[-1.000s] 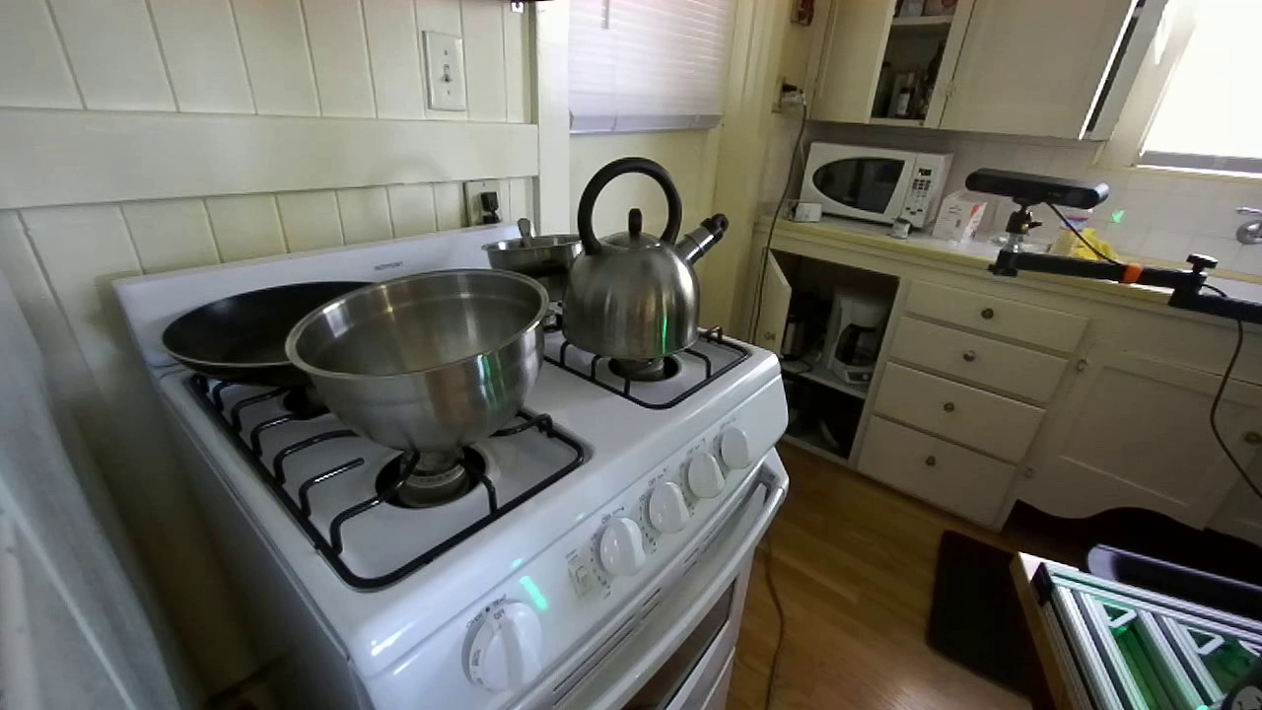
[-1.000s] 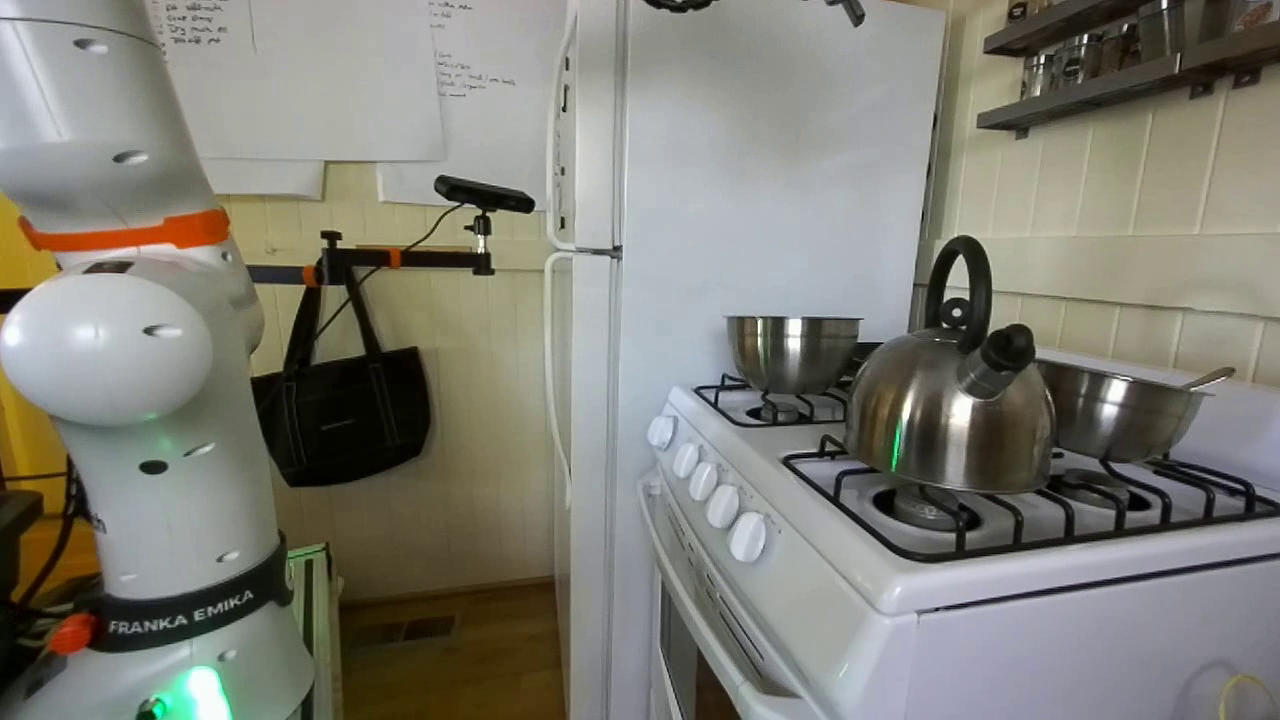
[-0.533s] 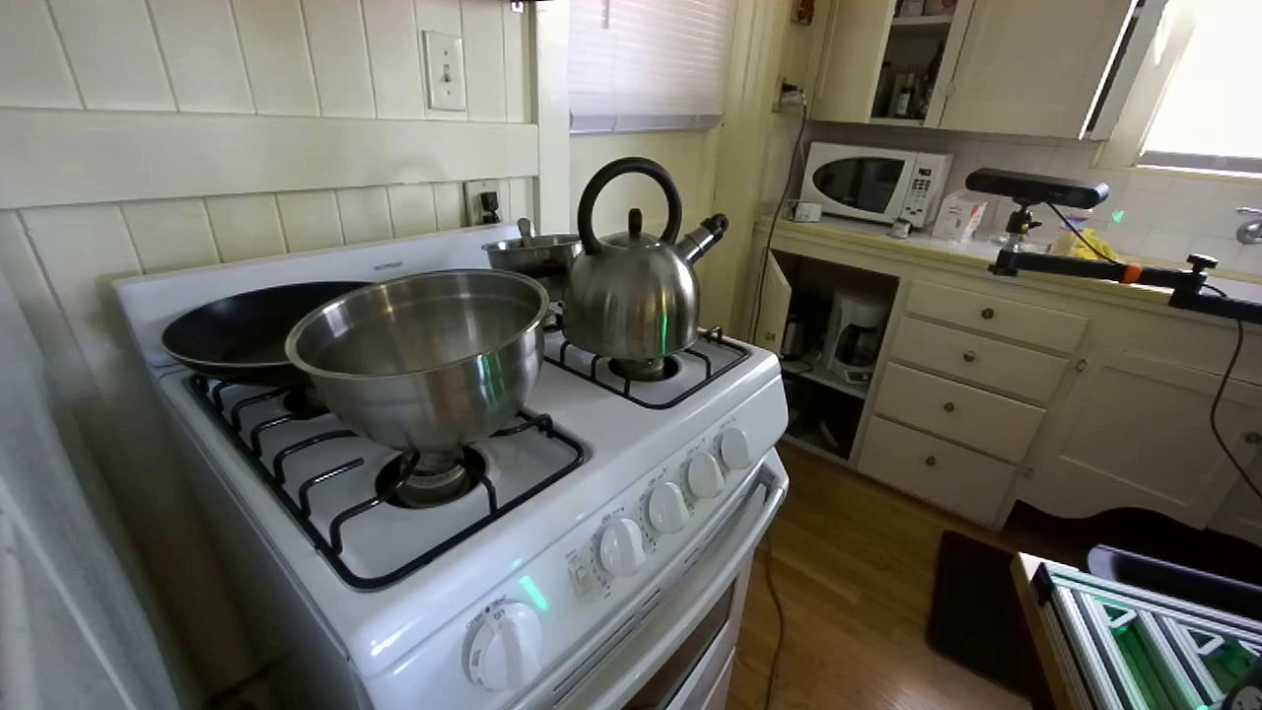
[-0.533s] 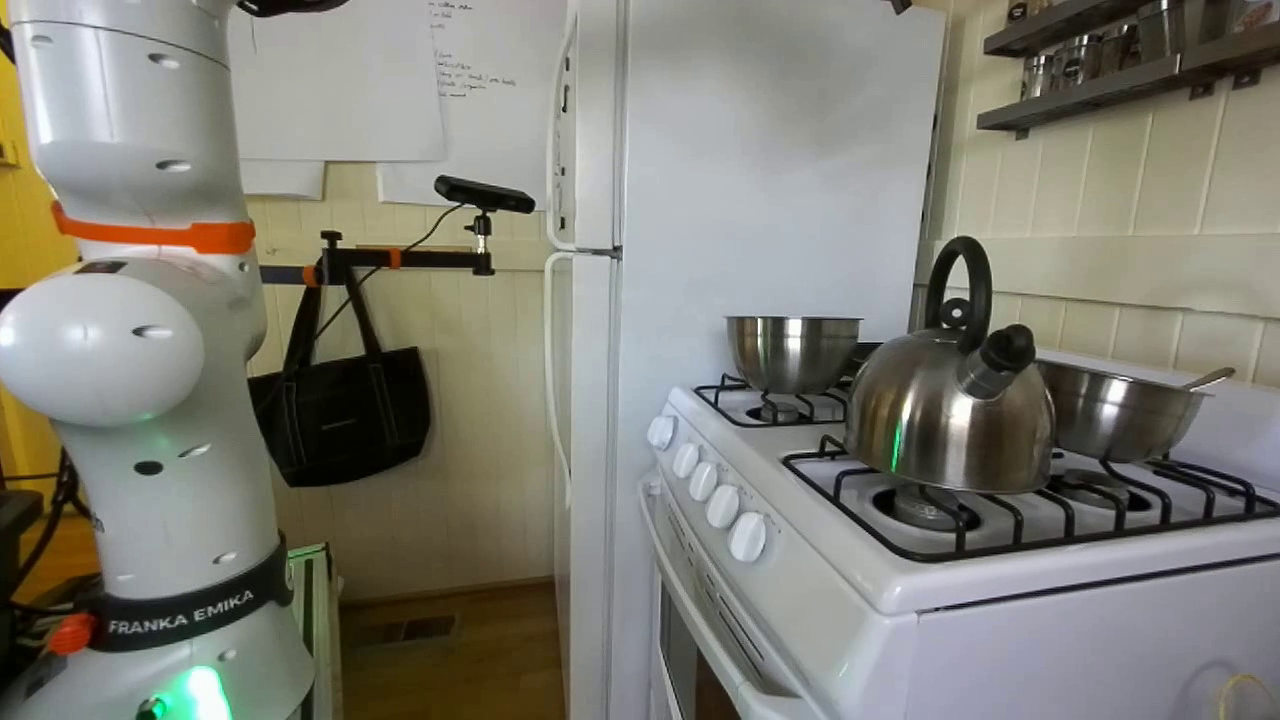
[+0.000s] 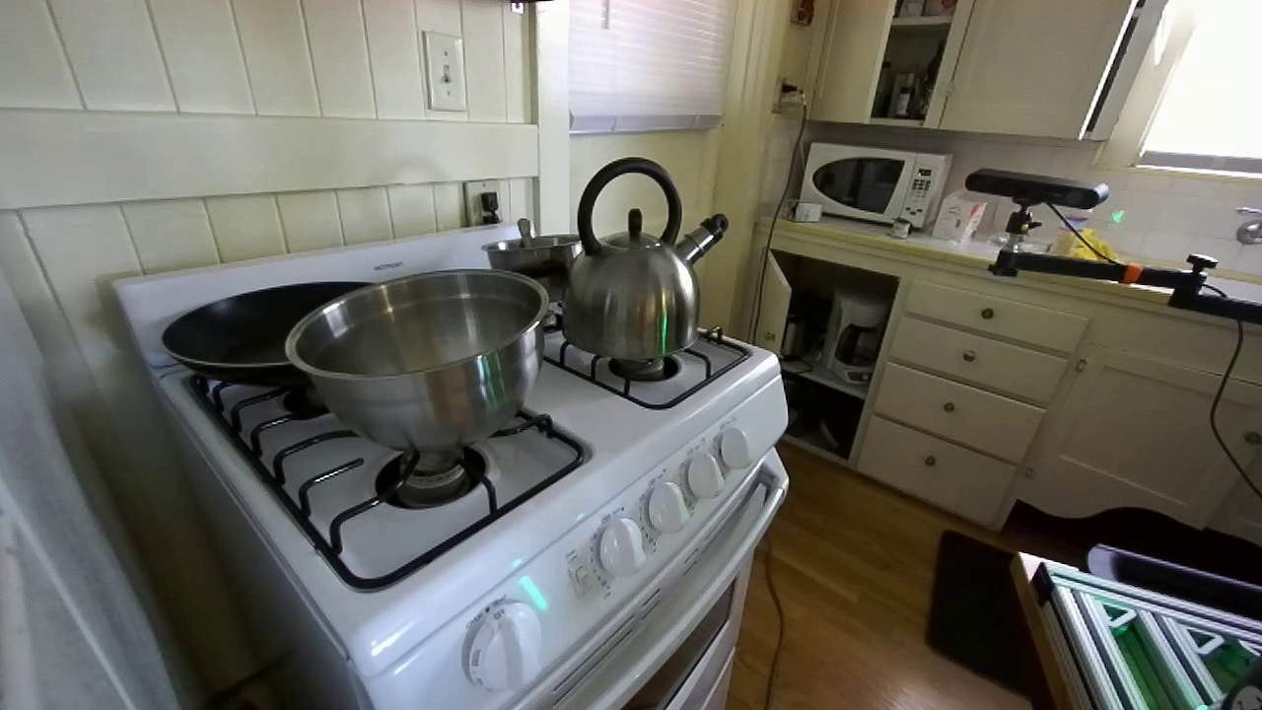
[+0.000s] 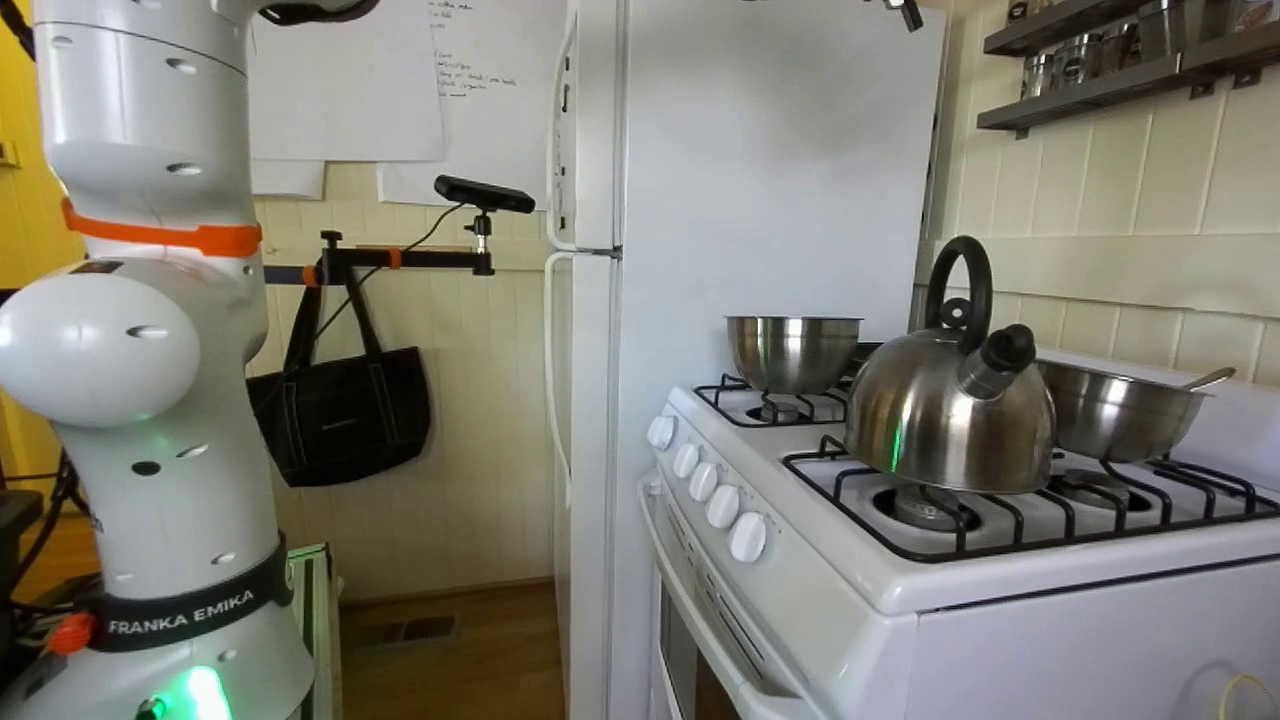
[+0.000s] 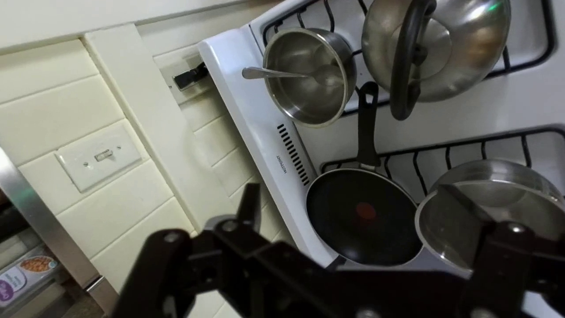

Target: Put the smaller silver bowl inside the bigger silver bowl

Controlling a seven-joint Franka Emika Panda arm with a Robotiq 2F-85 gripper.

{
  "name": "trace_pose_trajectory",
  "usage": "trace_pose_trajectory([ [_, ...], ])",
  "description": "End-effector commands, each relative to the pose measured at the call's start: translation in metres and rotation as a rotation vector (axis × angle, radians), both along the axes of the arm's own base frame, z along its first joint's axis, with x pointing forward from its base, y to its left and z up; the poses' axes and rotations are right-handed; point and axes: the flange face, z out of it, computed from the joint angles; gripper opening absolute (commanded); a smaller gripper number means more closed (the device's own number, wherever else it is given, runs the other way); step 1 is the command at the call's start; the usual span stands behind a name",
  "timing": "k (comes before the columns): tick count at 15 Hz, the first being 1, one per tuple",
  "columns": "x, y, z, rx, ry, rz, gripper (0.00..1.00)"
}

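Observation:
The smaller silver bowl [image 7: 304, 100] stands on a back burner with a spoon [image 7: 282, 74] leaning in it. It shows behind the kettle in both exterior views [image 5: 523, 258] [image 6: 1120, 410]. The bigger silver bowl [image 7: 523, 203] stands on a front burner, also in both exterior views [image 5: 424, 399] [image 6: 795, 355]; I see nothing in it. My gripper [image 7: 358, 203] is wide open and empty, high above the stove. In the wrist view one finger overlaps the wall and the other overlaps the bigger bowl. In an exterior view only a bit of the gripper's body shows at the top edge.
A steel kettle [image 5: 631, 296] with a black arched handle stands on a front burner beside the smaller bowl. A dark frying pan [image 7: 364, 216] lies behind the bigger bowl, its handle pointing towards the smaller bowl. The wall [image 7: 181, 176] and stove backguard [image 7: 260, 132] run behind.
The arm has swung, and the gripper part at the top edge of an exterior view has shifted to the right. The bowls, kettle and pan have not moved.

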Motion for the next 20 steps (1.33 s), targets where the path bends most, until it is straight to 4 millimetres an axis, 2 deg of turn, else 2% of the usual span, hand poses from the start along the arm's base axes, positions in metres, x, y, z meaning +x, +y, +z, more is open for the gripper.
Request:
trace_pose_trajectory([
  [1,0.055,-0.025,-0.041,0.094,0.031,-0.038,1.00],
  [4,0.091,-0.035,-0.080,0.121,0.096,-0.045,1.00],
  [8,0.119,-0.042,-0.115,0.118,0.177,-0.047,1.00],
  [10,0.114,-0.040,-0.119,0.100,0.176,-0.044,1.00],
  [14,0.121,-0.038,-0.118,0.092,0.192,-0.038,1.00],
  [20,0.156,-0.035,-0.140,0.096,0.096,-0.108,1.00],
])
